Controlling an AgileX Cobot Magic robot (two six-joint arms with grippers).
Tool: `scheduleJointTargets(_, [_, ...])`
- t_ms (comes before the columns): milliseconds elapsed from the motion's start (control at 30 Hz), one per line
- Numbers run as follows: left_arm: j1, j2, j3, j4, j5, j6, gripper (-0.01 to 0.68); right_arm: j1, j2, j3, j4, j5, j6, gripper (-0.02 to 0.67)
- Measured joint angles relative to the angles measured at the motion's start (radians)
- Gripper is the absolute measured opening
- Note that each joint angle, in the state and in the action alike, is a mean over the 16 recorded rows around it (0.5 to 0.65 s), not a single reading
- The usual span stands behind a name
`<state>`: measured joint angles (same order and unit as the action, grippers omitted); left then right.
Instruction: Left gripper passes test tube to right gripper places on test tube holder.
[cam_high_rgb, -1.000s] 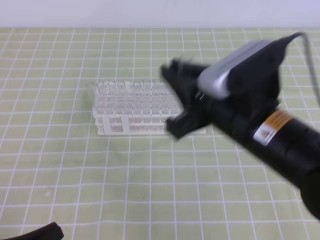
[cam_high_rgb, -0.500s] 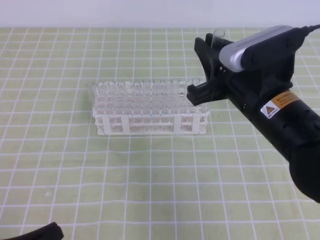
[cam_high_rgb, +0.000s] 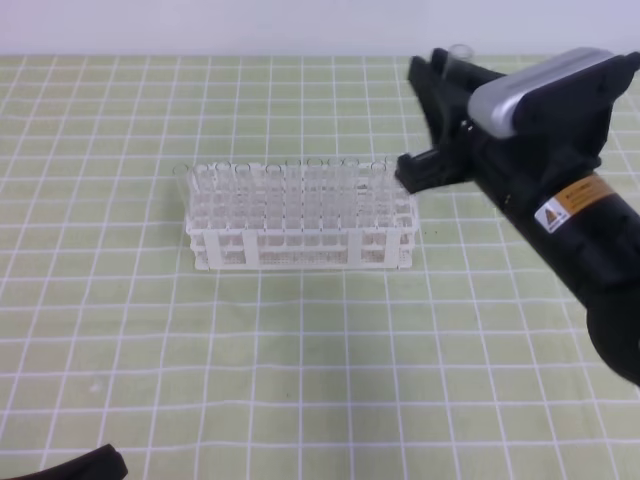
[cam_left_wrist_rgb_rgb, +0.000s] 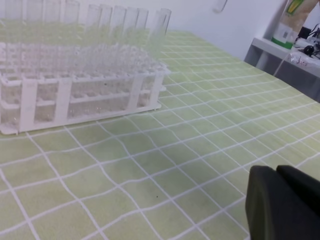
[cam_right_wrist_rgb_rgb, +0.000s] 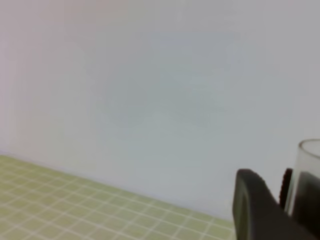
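A: What is laid out, and where?
B: A green gridded surface (cam_high_rgb: 300, 350) is seen. A white rack (cam_high_rgb: 300, 215) is stood on it, near the right tool (cam_high_rgb: 432, 115).

A: How are the tools set?
B: The glass tube (cam_high_rgb: 459, 52) is pinched upright in the right tool, beside the rack's right end. The left tool (cam_left_wrist_rgb_rgb: 285, 205) is pressed together.

A: Any writing?
B: An orange warning-triangle label (cam_high_rgb: 572, 200) is carried; its text cannot be read.
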<state>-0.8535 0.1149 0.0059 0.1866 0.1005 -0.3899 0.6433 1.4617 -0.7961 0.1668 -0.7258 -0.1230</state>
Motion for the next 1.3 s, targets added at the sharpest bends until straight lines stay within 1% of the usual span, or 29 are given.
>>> scheduleJointTargets(167, [0.000, 0.002, 0.002, 0.000, -0.001, 0.000, -0.002, -0.043, 0.071, -0.028, -0.063, -0.041, 0.048, 0.085])
scheduleJointTargets(333, [0.000, 0.003, 0.004, 0.000, -0.002, 0.000, -0.002, -0.069, 0.159, -0.077, -0.083, -0.051, 0.062, 0.085])
scheduleJointTargets(667, [-0.001, 0.005, 0.004, 0.000, 0.000, 0.000, -0.002, -0.095, 0.285, -0.146, -0.079, -0.084, 0.048, 0.085])
scheduleJointTargets(967, [0.000, 0.004, 0.002, 0.000, 0.002, 0.000, -0.002, -0.114, 0.334, -0.154, -0.082, -0.118, 0.052, 0.085])
scheduleJointTargets(1300, [-0.001, 0.005, 0.004, 0.000, 0.007, 0.000, -0.002, -0.114, 0.381, -0.175, -0.095, -0.125, 0.081, 0.085])
